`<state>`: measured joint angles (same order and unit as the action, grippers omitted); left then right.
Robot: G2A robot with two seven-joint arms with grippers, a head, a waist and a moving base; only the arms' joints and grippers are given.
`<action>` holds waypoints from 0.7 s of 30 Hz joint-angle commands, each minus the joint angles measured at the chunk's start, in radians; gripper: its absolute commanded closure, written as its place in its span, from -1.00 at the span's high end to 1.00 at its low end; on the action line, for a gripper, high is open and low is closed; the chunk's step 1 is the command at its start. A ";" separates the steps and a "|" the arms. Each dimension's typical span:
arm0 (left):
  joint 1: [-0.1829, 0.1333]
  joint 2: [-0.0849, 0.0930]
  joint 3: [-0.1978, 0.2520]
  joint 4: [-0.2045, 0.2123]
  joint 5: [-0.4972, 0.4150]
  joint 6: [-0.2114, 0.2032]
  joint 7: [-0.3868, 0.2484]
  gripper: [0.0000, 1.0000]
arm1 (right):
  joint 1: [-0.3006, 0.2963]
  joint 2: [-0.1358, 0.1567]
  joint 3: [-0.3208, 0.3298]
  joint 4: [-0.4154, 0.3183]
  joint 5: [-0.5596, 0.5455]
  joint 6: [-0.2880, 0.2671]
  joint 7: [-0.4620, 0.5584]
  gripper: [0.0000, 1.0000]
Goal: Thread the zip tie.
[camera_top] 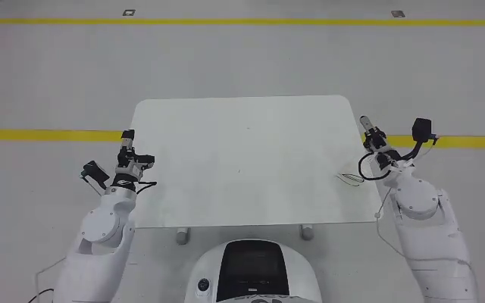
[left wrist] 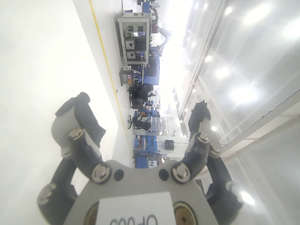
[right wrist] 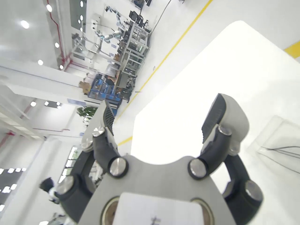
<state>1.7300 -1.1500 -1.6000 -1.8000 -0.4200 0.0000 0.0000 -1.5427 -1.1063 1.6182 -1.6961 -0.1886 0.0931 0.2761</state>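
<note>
A thin dark zip tie (camera_top: 351, 179) lies bent on the white table (camera_top: 242, 159) near its right edge; in the right wrist view the zip tie (right wrist: 281, 149) shows as thin dark lines on the tabletop. My right gripper (camera_top: 367, 125) is off the table's right edge, a little beyond the tie, open and holding nothing; its own camera shows the right gripper (right wrist: 161, 111) with fingers spread. My left gripper (camera_top: 127, 139) hovers just off the table's left edge, far from the tie. The left gripper (left wrist: 143, 104) stands open and empty.
The white table has rounded corners and stands on a pale floor. A yellow floor line (camera_top: 45, 135) runs behind both arms, a second one farther back. A black cable loops at the right wrist (camera_top: 371, 168).
</note>
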 commanded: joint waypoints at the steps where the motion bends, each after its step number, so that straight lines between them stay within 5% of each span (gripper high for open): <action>1: 0.000 0.000 0.000 0.000 0.000 0.000 0.000 1.00 | -0.001 0.000 0.000 -0.001 0.034 0.002 -0.001 1.00; 11: 0.000 0.000 0.000 0.000 0.000 0.000 0.000 1.00 | 0.000 0.008 0.017 -0.007 -0.042 -0.042 0.038 1.00; 16: 0.000 0.000 0.000 0.000 0.000 0.000 0.000 1.00 | 0.023 0.033 0.050 -0.009 -0.247 -0.111 0.213 1.00; 21: 0.000 0.000 0.000 0.000 0.000 0.000 0.000 1.00 | 0.059 0.050 0.057 0.006 -0.339 -0.189 0.384 1.00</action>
<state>1.7300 -1.1500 -1.6000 -1.8000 -0.4200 0.0000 0.0000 -1.4908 -1.0585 1.6763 -1.6960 -0.5219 -0.0814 0.6189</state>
